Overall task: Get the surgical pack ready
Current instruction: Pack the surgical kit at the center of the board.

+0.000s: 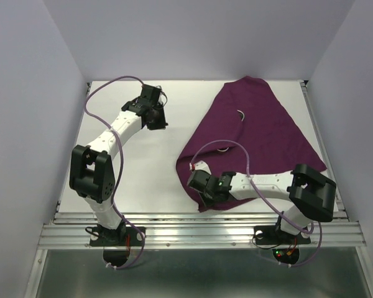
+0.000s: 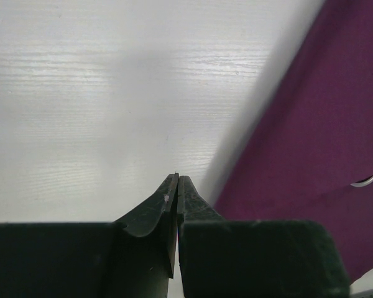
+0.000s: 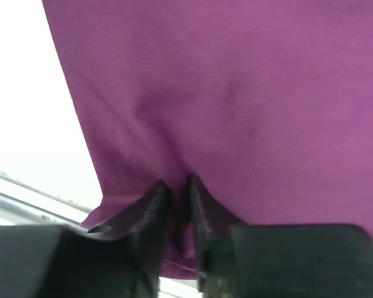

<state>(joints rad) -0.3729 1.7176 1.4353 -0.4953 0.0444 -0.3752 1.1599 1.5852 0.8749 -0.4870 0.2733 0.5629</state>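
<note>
Right tool (image 3: pixel 176 184) pinches the purple cloth (image 1: pixel 255 130) at its edge — the thin fold may slip when pulled; left tool (image 2: pixel 178 179) is together, empty.

Matt woven cloth (image 3: pixel 236 93), smooth pale table (image 2: pixel 81 93).
My fingers (image 3: pixel 150 208) at the bottom of the frame look like matt dark plastic; the table shows faint wood-grain lines.

White bench (image 1: pixel 150 180) carries a dark-purple cloth (image 1: pixel 261 130) (rumpled, folded over itself) across its right half
</note>
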